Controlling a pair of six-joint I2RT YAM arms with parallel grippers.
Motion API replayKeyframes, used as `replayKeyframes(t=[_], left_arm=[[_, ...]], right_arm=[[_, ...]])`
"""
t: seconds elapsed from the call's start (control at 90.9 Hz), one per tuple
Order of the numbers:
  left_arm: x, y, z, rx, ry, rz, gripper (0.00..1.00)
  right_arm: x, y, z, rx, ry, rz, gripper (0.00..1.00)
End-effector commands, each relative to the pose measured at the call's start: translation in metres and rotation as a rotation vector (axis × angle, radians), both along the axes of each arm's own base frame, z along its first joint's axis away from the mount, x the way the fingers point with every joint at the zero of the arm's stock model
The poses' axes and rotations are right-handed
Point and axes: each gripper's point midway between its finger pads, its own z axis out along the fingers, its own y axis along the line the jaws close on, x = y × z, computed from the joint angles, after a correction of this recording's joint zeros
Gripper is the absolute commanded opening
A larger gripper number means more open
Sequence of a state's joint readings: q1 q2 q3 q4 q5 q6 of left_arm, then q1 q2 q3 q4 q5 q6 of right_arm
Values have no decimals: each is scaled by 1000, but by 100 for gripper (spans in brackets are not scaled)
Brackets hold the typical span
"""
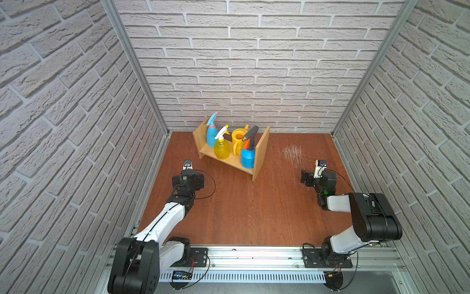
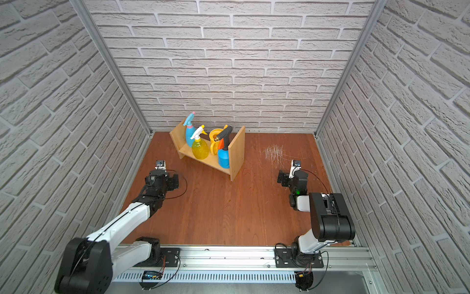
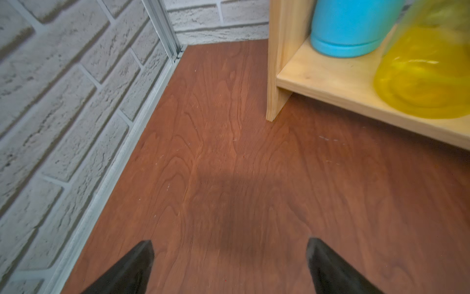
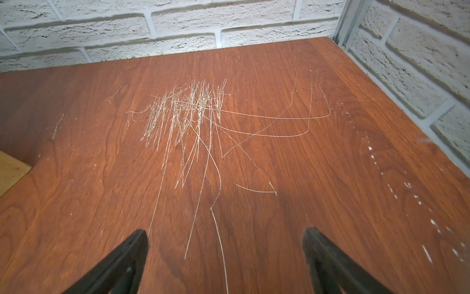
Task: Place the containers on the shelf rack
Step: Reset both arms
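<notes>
The shelf rack (image 1: pixel 230 159) stands at the back middle of the brown table in both top views. Its board carries the containers: a light-blue spray bottle (image 1: pixel 211 136), a translucent yellow spray bottle (image 1: pixel 222 150), a yellow watering can (image 1: pixel 238 142) and a blue pump sprayer (image 1: pixel 248 157). The left wrist view shows my left gripper (image 3: pixel 230 254) open over bare table, short of the rack's left end (image 3: pixel 282 51), with the light-blue bottle (image 3: pixel 348 30) and yellow bottle (image 3: pixel 422 76) beyond. My right gripper (image 4: pixel 225 234) is open over bare table, a rack corner (image 4: pixel 10 170) at the frame's edge.
A patch of white scratches (image 1: pixel 292 152) marks the table right of the rack, ahead of the right gripper. Brick-pattern walls (image 1: pixel 254 76) enclose the table on three sides. Both arm bases sit on a metal rail (image 1: pixel 254 254) along the front edge.
</notes>
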State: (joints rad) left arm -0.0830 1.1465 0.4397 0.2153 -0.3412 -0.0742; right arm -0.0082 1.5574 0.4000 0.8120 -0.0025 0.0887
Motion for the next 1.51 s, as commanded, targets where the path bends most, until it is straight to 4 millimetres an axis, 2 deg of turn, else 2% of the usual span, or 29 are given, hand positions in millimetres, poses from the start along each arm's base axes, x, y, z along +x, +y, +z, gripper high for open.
replayKeyframes(t=[0.0,0.066,0.099,0.132,0.176,0.231,0.264,0.275,0.319,0.627,0.693,0.858,0.935,1.111,1.496], left_arm=[[27,-3,5,-46,-201,-74,98],[40,-11,5,-34,-252,-160,98],[43,-11,-6,-59,-243,-183,98],[43,-9,-25,-88,-227,-197,98],[48,-1,-13,-111,-296,-179,98],[50,9,-22,-143,-238,-141,98],[54,9,-19,-141,-245,-142,98],[52,9,-24,-143,-218,-137,98],[57,11,-24,-140,-188,-119,98],[56,8,-22,-113,-201,-123,98],[54,5,-20,-100,-216,-130,98],[24,-11,-14,-22,-341,-179,98],[17,-20,-6,-15,-398,-229,98],[21,-19,-6,-14,-383,-224,98],[15,-24,-5,-10,-407,-254,98]], right_arm=[[7,0,17,-23,-52,-5,99],[7,0,16,-24,-47,-3,99],[7,0,17,-23,-49,-4,99],[7,0,16,-25,-46,-3,99],[7,0,17,-26,-49,-4,99],[7,0,16,-27,-46,-4,99],[7,0,16,-30,-45,-3,99],[7,1,16,-31,-46,-2,99],[7,1,16,-32,-44,-2,99],[7,1,16,-33,-45,-4,99],[7,1,17,-32,-46,-4,99],[7,1,16,-33,-43,-2,99],[7,1,16,-35,-41,-3,99],[8,2,16,-34,-43,-2,99],[8,1,17,-35,-45,-3,99]])
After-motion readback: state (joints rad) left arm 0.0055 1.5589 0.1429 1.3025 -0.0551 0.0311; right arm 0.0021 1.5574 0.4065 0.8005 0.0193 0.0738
